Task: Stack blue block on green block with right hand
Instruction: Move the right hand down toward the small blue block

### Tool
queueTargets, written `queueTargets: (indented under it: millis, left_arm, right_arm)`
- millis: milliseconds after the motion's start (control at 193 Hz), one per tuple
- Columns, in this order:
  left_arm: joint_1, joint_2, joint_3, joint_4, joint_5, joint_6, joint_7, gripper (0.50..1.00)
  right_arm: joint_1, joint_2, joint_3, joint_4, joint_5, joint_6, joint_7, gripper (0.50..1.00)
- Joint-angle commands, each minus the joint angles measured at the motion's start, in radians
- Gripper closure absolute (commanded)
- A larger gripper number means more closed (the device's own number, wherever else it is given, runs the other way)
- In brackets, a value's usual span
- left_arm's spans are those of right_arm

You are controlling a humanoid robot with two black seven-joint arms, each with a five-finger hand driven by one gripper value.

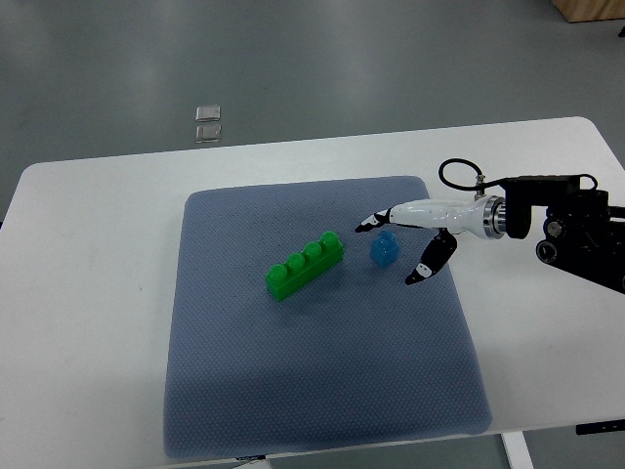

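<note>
White and smooth, the table [88,293] fills most of your top view, a rounded-corner slab with a matte, unmarked surface, set against a grey floor [293,59] that carries soft reflections. On it you have a blue-grey mat [322,381], roughly square with rounded corners, its surface finely dimpled like woven or foam fabric; it lies flat and reaches close to the table's near edge. Your right arm [576,230] enters from the picture's right edge: black, blocky housings with a metal collar at the wrist and a thin black cable looping above it. The right hand [395,244] extends from that collar in a glossy white shell, ending in slim fingers [430,264] with black tips. You will note the fingers are spread apart and grip nothing; one pair reaches just above the blue block, another angles down to its right. The green block [305,265] lies near the mat's middle, a long plastic brick with four round studs, set diagonally. The blue block [384,249] is a small, single-stud plastic piece resting on the mat just right of the green block, apart from it, between the spread fingers. Two small clear square items [207,123] lie on the floor beyond the table.
</note>
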Motion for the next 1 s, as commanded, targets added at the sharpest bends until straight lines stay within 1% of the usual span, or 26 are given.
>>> queueTargets:
  millis: [0,228,347,430,533,704,787,844,901,947,994]
  left_arm:
    - [0.000,0.000,0.000,0.001,0.000,0.000,0.000,0.500]
    - [0.000,0.000,0.000,0.001,0.000,0.000,0.000,0.500]
    - [0.001,0.000,0.000,-0.001,0.000,0.000,0.000,0.500]
    - [0.000,0.000,0.000,0.001,0.000,0.000,0.000,0.500]
    - [0.000,0.000,0.000,0.001,0.000,0.000,0.000,0.500]
    - [0.000,0.000,0.000,-0.001,0.000,0.000,0.000,0.500]
    - [0.000,0.000,0.000,-0.001,0.000,0.000,0.000,0.500]
    - [0.000,0.000,0.000,0.001,0.000,0.000,0.002,0.500]
    - [0.000,0.000,0.000,-0.001,0.000,0.000,0.000,0.500]
    - [0.000,0.000,0.000,-0.001,0.000,0.000,0.000,0.500]
    - [0.000,0.000,0.000,-0.001,0.000,0.000,0.000,0.500]
  right_arm:
    - [0.009,0.001,-0.004,-0.001,-0.013,-0.040,-0.027,0.585]
    - [0.040,-0.010,-0.009,-0.001,-0.030,-0.049,-0.030,0.591]
    - [0.060,0.003,-0.024,-0.001,-0.039,-0.049,-0.030,0.591]
    - [0.061,0.013,-0.039,-0.001,-0.043,-0.054,-0.062,0.595]
    - [0.053,0.043,-0.052,-0.012,-0.047,-0.083,-0.104,0.597]
    - [0.049,0.047,-0.078,-0.014,-0.052,-0.096,-0.108,0.599]
    - [0.049,0.049,-0.078,-0.014,-0.052,-0.096,-0.110,0.626]
    - [0.047,0.050,-0.078,-0.012,-0.052,-0.096,-0.113,0.628]
    - [0.047,0.055,-0.078,-0.012,-0.052,-0.096,-0.114,0.640]
    - [0.047,0.056,-0.078,-0.012,-0.052,-0.096,-0.114,0.664]
    - [0.047,0.056,-0.079,-0.012,-0.053,-0.096,-0.114,0.673]
